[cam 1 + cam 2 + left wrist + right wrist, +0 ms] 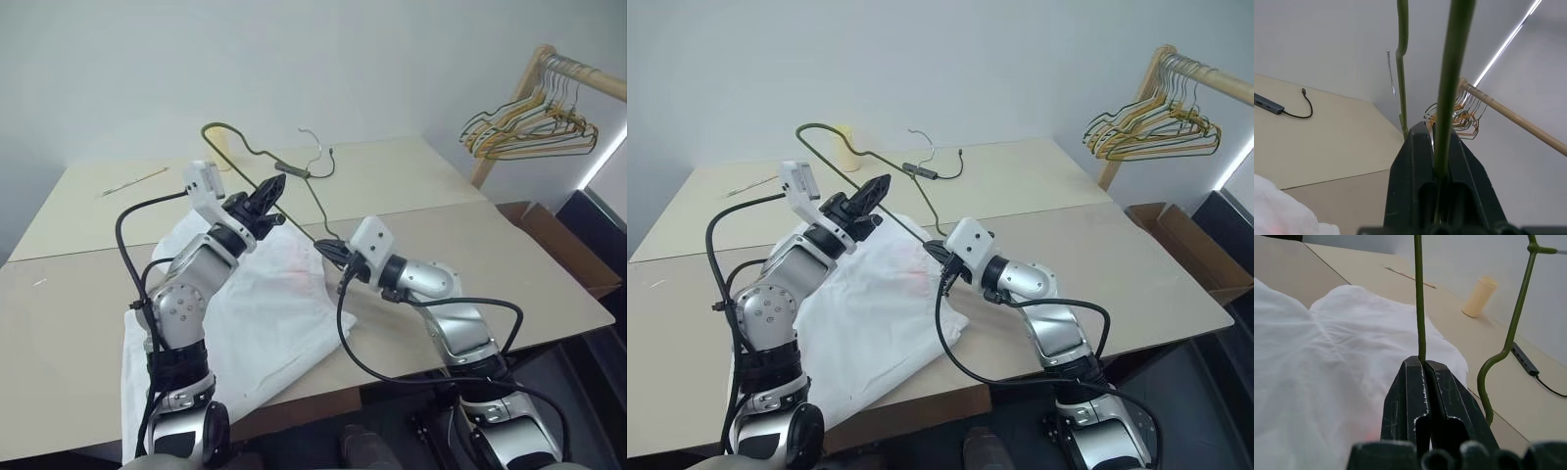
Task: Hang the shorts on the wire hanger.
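Both grippers — left [266, 196], right [333, 257] — clamped on wire hanger [294, 191] above shorts [265, 313] — thin wire could twist/slip btwn fingers.

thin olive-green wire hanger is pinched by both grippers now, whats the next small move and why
Probably open the right gripper to let go of the thin olive-green wire hanger, while the left gripper keeps hold of it. Both the left gripper and the right gripper are shut on its wire, holding it tilted above the shorts, which lie flat on the beige table, unthreaded.

One held wire hanger [294, 181], many more on the rack, one shorts [265, 323], one cup [1478, 296] (pale yellow), one adapter [1267, 104], two tables [78, 294].
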Robot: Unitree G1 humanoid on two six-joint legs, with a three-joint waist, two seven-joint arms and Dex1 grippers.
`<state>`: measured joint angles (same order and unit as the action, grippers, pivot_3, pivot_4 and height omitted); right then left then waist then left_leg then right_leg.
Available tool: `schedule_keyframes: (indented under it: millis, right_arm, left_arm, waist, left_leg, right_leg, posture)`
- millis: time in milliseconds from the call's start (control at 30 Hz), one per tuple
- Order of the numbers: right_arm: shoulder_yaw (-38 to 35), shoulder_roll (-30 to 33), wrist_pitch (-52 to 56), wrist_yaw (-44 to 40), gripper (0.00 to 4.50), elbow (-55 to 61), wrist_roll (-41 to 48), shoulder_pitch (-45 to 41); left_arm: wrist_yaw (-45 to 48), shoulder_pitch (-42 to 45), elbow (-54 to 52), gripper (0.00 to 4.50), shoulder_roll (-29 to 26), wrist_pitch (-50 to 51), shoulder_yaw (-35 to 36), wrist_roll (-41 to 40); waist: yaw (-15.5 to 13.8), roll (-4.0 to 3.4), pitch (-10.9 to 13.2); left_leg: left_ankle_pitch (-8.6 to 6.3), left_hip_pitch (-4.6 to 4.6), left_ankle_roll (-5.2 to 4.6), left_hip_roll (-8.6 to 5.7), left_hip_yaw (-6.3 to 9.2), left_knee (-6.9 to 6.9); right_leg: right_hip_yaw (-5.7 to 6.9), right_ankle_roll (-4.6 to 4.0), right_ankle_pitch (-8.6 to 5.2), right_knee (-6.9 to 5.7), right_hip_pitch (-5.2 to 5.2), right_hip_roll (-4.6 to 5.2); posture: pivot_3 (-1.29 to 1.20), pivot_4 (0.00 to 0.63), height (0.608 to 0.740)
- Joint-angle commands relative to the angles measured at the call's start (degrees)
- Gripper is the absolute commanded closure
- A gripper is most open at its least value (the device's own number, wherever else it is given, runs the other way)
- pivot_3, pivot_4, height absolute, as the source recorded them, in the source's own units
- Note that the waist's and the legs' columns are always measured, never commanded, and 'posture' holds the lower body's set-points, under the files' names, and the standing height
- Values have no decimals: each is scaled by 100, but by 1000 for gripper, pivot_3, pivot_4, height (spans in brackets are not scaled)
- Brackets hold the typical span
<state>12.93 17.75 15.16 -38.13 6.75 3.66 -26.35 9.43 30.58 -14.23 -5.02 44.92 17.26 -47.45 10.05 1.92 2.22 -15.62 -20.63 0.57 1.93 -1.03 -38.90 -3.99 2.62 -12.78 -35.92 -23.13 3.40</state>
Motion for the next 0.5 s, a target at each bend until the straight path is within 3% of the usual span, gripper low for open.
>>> schedule_keyframes:
  millis: [33,133,267,367,500]
  right_arm:
    - [-28,33,-213,-29,4500,275,33,-138]
    - [64,121,-422,-20,3743,332,-175,-96]
    - [-101,281,-657,-49,2332,302,-183,-136]
    - [-466,615,-303,-745,1263,503,623,-122]
    - [-840,1288,1016,-1741,51,752,1943,-179]
  left_arm:
    - [-97,62,-15,4481,-128,-211,9,118]
    - [-55,113,28,4500,-207,-249,74,42]
    - [305,140,16,4500,-510,-353,194,-149]
    - [841,115,-10,4500,-939,-338,289,-318]
    - [2029,-20,-107,4500,-1710,-220,384,-823]
  waist:
    - [-2,0,0]
    - [7,0,0]
    - [12,0,0]
    - [9,0,1]
    - [6,-1,2]
  left_leg:
    - [0,0,0,0,-1,0]
    - [0,0,0,0,-3,0]
    - [0,1,0,0,-2,1]
    - [0,-2,0,-1,-2,0]
    - [0,-9,-1,-1,0,1]
  right_leg:
    - [0,0,0,0,0,0]
    - [0,0,0,1,0,0]
    - [0,0,0,0,-1,-3]
    - [0,0,0,3,-1,-2]
    - [6,0,-1,11,-2,-1]
  posture:
    - [-112,0,740]
    - [-112,0,740]
    - [-114,0,740]
    - [-112,0,740]
    - [-111,0,740]
